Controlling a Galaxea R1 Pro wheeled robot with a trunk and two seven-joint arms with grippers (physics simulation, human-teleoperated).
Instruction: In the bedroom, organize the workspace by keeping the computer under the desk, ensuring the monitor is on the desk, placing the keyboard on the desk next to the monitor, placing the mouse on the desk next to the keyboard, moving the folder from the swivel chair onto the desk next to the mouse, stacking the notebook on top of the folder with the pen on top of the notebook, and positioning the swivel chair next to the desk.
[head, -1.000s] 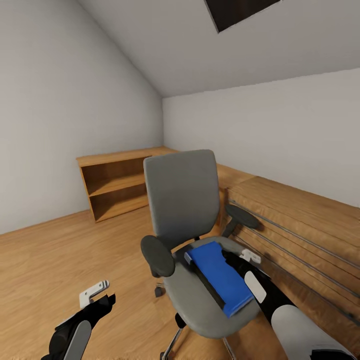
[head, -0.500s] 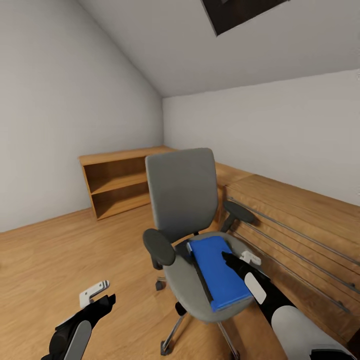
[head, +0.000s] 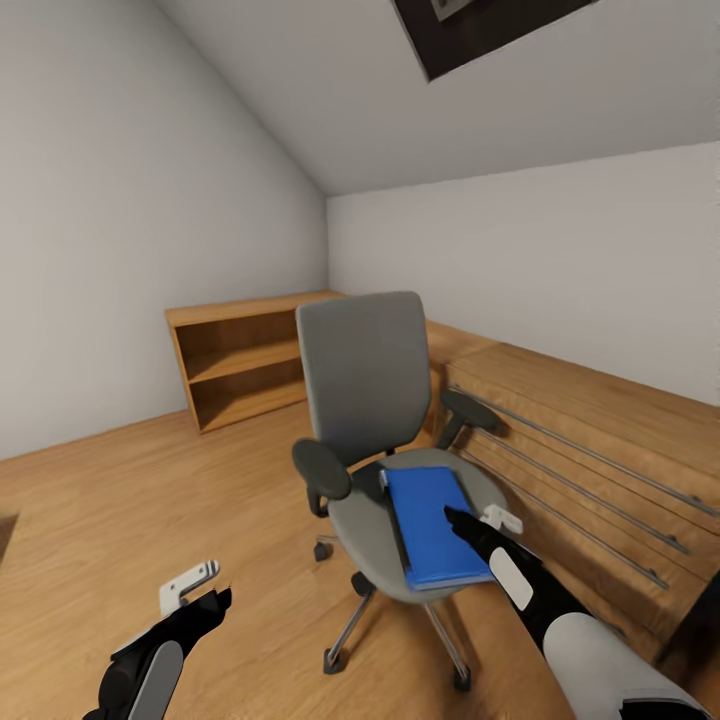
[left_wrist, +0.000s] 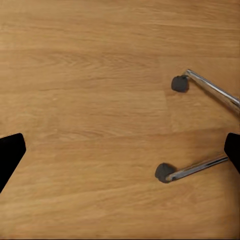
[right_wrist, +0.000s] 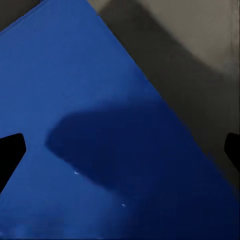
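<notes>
Now, right gripper (head: 470, 524) over folder (head: 432, 525), fingers spread, nothing clamped; folder flat on seat of swivel chair (head: 365, 395), toward the seat's front edge. Best lowered to a free folder edge overhanging or near the seat rim, then closed across the thin side, since a flat cover offers no grip from above. Left gripper (head: 200, 590) open beside the chair, above bare floor near the casters. Compared with the earlier frame: chair farther from the camera, base now visible.

Head view down over swivel chair (head: 400, 470); right wrist close above its folder (right_wrist: 100, 140).
</notes>
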